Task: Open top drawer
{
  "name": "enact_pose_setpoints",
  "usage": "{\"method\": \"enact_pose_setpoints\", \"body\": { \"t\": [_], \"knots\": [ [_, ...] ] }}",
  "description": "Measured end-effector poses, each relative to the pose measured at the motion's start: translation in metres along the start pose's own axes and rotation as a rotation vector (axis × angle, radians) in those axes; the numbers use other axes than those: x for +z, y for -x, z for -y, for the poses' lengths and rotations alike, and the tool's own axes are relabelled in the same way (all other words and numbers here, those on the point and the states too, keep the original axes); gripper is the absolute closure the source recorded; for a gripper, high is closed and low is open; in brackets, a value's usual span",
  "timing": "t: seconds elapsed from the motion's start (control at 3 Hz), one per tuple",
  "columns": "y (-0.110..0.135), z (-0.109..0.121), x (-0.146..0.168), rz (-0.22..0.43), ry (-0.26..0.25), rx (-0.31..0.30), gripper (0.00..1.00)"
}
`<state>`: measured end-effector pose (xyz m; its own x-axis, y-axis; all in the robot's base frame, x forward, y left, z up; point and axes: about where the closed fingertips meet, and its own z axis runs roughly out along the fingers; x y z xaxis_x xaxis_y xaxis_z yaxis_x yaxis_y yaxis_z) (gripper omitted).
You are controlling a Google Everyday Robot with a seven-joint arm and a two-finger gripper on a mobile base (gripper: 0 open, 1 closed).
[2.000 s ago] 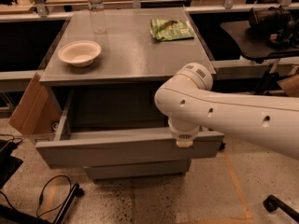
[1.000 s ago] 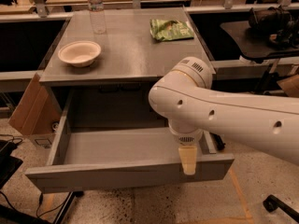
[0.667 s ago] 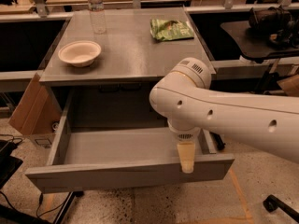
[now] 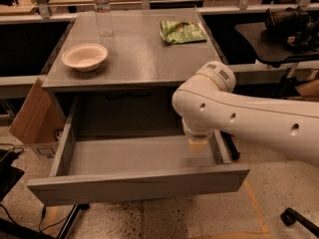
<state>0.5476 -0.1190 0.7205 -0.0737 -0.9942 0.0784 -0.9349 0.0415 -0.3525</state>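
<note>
Hand (image 4: 198, 144) over open top drawer (image 4: 139, 183), state unclr | 1 bowl (image 4: 84, 57) | 1 btl (image 4: 102, 9) | 1 bag (image 4: 182, 31)

The gripper (image 4: 198, 145) shows only as a short cream-beige stub, above the inside of the top drawer (image 4: 139, 183) near its right wall. Directly above the jaws sits a white ribbed collar (image 4: 198, 131). Above that, the arm (image 4: 249, 121) is a thick, smooth, glossy white tube with small dark round recesses along its side. Up and right of the jaws, a rounded joint cap (image 4: 218, 74) carries a grey grilled patch.
</note>
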Motion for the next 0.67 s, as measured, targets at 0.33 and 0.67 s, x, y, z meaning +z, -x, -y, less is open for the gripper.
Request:
{"method": "enact_pose_setpoints", "body": {
  "t": [0.33, 0.67],
  "knots": [
    [0.008, -0.003, 0.027, 0.093, 0.011, 0.034, 0.72],
    [0.023, -0.020, 0.048, 0.158, 0.089, 0.079, 0.96]
  ]
}}
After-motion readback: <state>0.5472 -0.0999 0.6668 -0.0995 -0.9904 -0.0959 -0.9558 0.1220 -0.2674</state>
